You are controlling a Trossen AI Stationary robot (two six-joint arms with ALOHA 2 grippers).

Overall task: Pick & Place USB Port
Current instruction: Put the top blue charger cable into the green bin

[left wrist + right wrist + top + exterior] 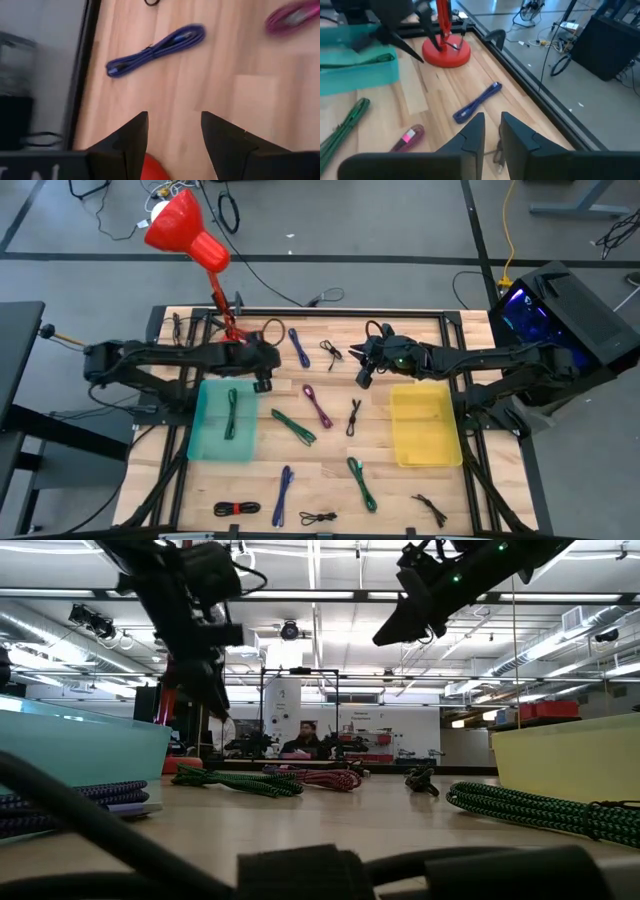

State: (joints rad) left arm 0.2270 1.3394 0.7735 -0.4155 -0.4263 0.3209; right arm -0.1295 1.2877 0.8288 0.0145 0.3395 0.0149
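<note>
Several bundled USB cables lie flat on the wooden table: blue (299, 347), black (330, 352), magenta (317, 406), green (293, 426) and others nearer the front edge. A green cable (231, 412) lies in the teal bin (208, 442). The yellow bin (425, 442) holds nothing that I can see. My left gripper (263, 370) hangs open above bare wood (172, 120), short of the blue cable (157, 47). My right gripper (363, 372) hangs in the air (491, 131), open by a narrow gap, above a black cable (497, 154). The blue cable (476, 104) lies beyond it.
A red lamp stands on its round base (446, 52) at the table's far left, its shade (183, 228) reaching past the far edge. A black frame rail (300, 311) runs along the far edge. Green, magenta and black cables lie between the two bins.
</note>
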